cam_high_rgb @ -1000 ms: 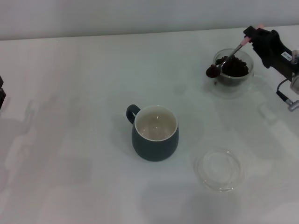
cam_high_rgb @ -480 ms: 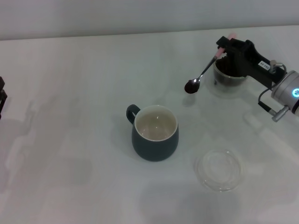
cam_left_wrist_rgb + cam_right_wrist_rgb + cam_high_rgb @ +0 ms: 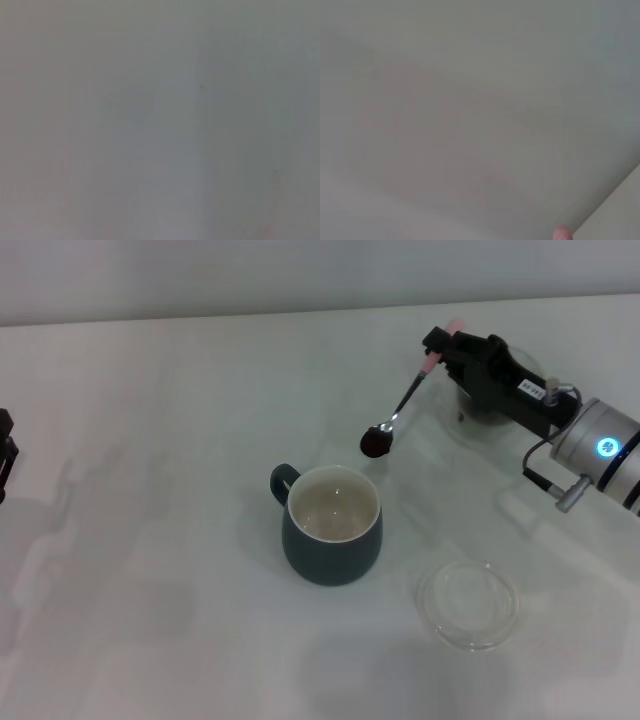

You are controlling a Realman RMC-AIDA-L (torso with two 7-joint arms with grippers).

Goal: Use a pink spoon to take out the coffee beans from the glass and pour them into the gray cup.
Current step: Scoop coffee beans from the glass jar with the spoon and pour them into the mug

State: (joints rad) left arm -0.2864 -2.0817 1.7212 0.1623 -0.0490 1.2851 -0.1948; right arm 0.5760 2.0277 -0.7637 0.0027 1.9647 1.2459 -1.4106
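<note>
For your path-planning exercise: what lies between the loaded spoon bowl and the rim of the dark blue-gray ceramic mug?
Nothing: in the head view only bare white table separates the pink spoon and the gray cup.

bare table (image 3: 180, 420) lies open between spoon bowl (image 3: 377, 441) and gray cup (image 3: 333, 525).

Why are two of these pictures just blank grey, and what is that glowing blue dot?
Both wrist views show only plain pale surface, apart from a pink tip in the right one; in the head view the dot is a light on the right arm, whose right gripper holds the pink spoon.
</note>
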